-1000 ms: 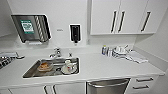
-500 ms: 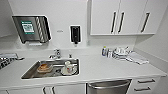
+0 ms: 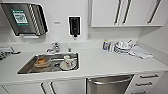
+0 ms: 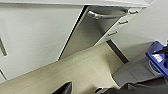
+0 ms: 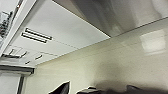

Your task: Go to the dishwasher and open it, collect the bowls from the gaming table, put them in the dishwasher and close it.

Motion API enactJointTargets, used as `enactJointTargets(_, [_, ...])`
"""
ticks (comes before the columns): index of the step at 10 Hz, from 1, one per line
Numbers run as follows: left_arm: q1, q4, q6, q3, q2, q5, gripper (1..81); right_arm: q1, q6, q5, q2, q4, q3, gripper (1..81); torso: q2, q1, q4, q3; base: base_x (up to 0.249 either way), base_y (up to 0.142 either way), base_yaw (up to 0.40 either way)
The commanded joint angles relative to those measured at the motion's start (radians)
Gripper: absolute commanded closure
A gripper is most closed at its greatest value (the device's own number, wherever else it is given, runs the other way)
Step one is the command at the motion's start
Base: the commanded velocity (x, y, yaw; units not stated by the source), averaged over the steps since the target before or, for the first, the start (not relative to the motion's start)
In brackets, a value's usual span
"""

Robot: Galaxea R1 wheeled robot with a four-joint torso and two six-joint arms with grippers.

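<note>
Black finger tips of the left gripper [image 4: 82, 88] poke into the left wrist view above the pale floor [image 4: 82, 65], with a gap between the two dark points, though whether the jaws are spread or closed cannot be told from so little. Likewise the right gripper [image 5: 75, 89] shows as dark tips at the edge of the right wrist view, its state also impossible to judge; neither grips anything visible. Beyond the left gripper stands the dishwasher [image 4: 100, 22], its brushed steel front shut and its curved bar handle [image 4: 105, 15] across the top, with white cabinet doors [image 4: 35, 37] on one side and a stack of drawers [image 4: 120, 25] on the other. In the head view the dishwasher [image 3: 108, 86] sits closed under the white countertop [image 3: 105, 62], just right of the steel sink [image 3: 30, 66], which holds an orange dish [image 3: 42, 61] and a white dish with a cup [image 3: 67, 63]. A tap [image 3: 55, 47] rises behind the sink. Farther right on the counter are stacked plates [image 3: 122, 47], a small bottle [image 3: 105, 45] and a folded cloth [image 3: 141, 52]. On the wall hang a paper towel dispenser [image 3: 23, 20] and a black soap dispenser [image 3: 74, 25], beside white upper cabinets [image 3: 125, 12].
</note>
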Motion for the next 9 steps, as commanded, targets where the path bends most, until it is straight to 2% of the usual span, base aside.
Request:
enactJointTargets(1, [-0.216, -0.066, -0.002, 0.091, -0.039, 0.174, 1.0, 0.104, 0.030, -0.037, -0.054, 0.011, 0.049, 1.0, -0.096, 0.062, 0.000, 0.001, 0.000, 0.000, 0.000])
enactJointTargets(3, [-0.271, -0.101, -0.004, 0.108, -0.016, 0.225, 1.0, 0.130, 0.060, -0.044, -0.051, 0.011, 0.049, 1.0, -0.159, 0.101, 0.000, -0.011, 0.000, 0.000, 0.000])
enactJointTargets(5, [-0.279, -0.105, -0.004, 0.108, 0.006, 0.244, 1.0, 0.162, 0.087, -0.069, -0.043, 0.010, 0.055, 1.0, -0.228, 0.144, 0.000, -0.106, 0.000, 0.000, 0.000])
enactJointTargets(7, [-0.278, -0.102, -0.004, 0.103, 0.018, 0.251, 1.0, 0.203, 0.113, -0.086, -0.043, 0.010, 0.078, 1.0, -0.279, 0.175, 0.000, -0.133, 0.000, 0.000, 0.000])
enactJointTargets(9, [-0.279, -0.103, -0.004, 0.094, 0.018, 0.251, 1.0, 0.246, 0.133, -0.100, -0.043, 0.011, 0.092, 1.0, -0.346, 0.219, 0.000, -0.102, 0.000, 0.000, 0.000])
